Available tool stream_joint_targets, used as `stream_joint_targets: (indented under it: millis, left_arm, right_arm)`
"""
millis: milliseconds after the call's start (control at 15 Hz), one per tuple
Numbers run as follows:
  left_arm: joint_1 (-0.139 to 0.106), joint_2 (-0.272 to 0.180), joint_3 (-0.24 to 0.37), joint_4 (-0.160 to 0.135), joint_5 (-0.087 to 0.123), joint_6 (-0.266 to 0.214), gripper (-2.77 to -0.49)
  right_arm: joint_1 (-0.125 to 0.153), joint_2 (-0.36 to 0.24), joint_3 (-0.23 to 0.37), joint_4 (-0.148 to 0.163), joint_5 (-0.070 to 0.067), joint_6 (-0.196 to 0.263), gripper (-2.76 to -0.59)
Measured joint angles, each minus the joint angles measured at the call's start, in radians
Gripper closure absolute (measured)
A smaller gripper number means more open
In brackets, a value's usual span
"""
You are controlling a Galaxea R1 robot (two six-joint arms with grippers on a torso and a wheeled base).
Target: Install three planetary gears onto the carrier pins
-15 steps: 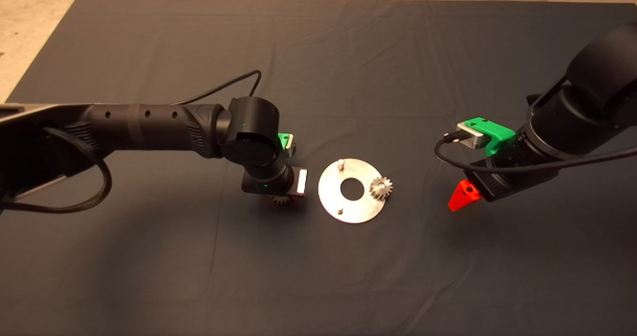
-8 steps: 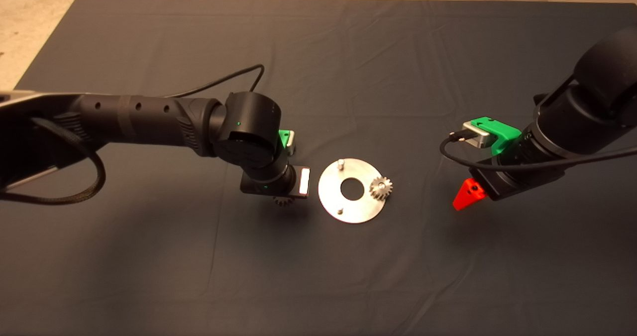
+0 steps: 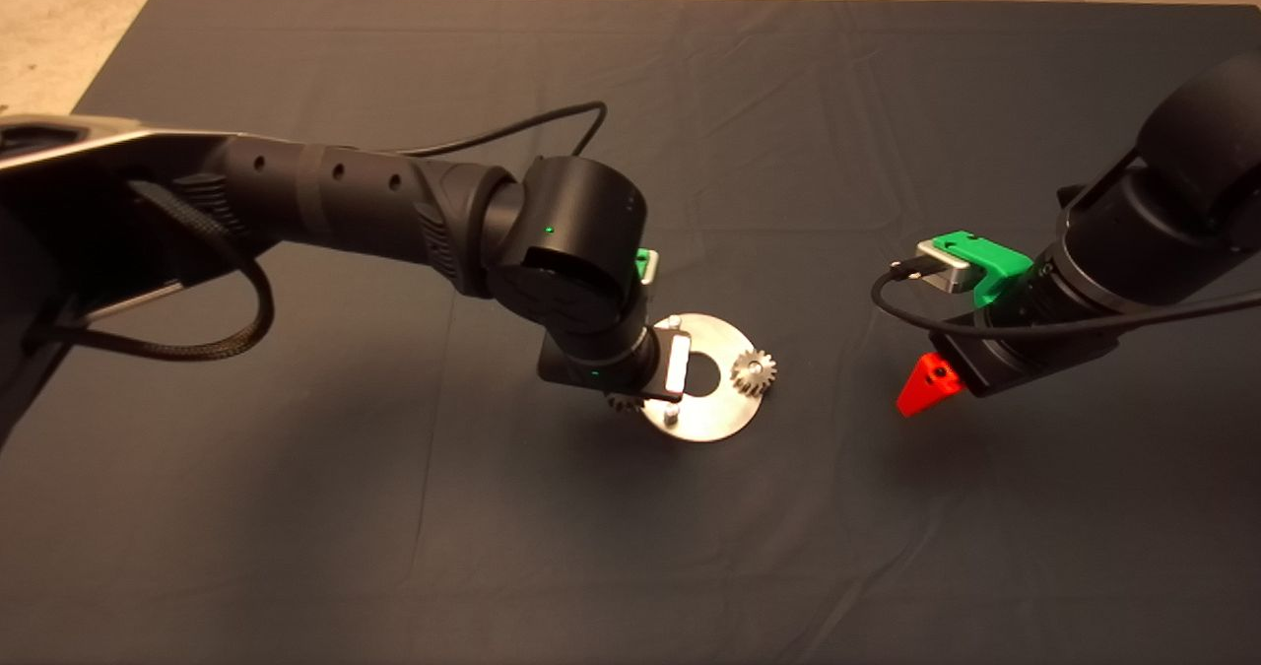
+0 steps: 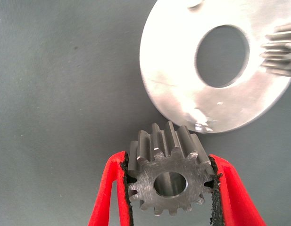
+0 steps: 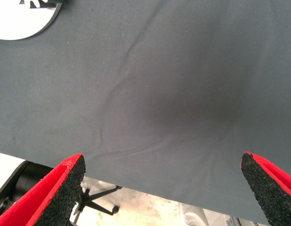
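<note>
My left gripper (image 4: 167,162) is shut on one planetary gear (image 4: 166,178), a grey toothed wheel with a centre hole, held by its sides. In the head view this gripper (image 3: 623,401) hangs over the left rim of the silver disc (image 3: 717,419), its wrist hiding part of the disc. Close by the held gear stands a bare carrier pin (image 4: 203,125), also seen as the front pin (image 3: 671,415). A second bare pin (image 3: 675,323) stands at the disc's far side. Another gear (image 3: 755,372) sits on the right-hand pin. My right gripper (image 3: 926,387) hovers open to the right of the disc.
The dark mat (image 3: 630,547) is wrinkled around the disc. The right wrist view shows the open gripper (image 5: 164,197) above bare mat, an edge of the disc (image 5: 18,21), and the floor with a chair base (image 5: 95,200) past the mat's edge.
My left arm has swung to the right with the gear, from beside the disc to over its left rim. The right arm has barely shifted.
</note>
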Motion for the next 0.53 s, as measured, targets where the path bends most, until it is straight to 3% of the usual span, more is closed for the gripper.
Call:
stream_joint_targets:
  millis: [333, 533]
  left_arm:
    - [-0.011, 0.067, 0.000, -0.008, 0.003, -0.025, -0.63]
    - [-0.011, 0.081, -0.007, -0.011, 0.001, -0.031, -0.62]
  right_arm:
    - [0.000, 0.003, 0.000, 0.000, 0.000, 0.000, -2.47]
    - [0.000, 0.002, 0.000, 0.000, 0.000, 0.000, -2.46]
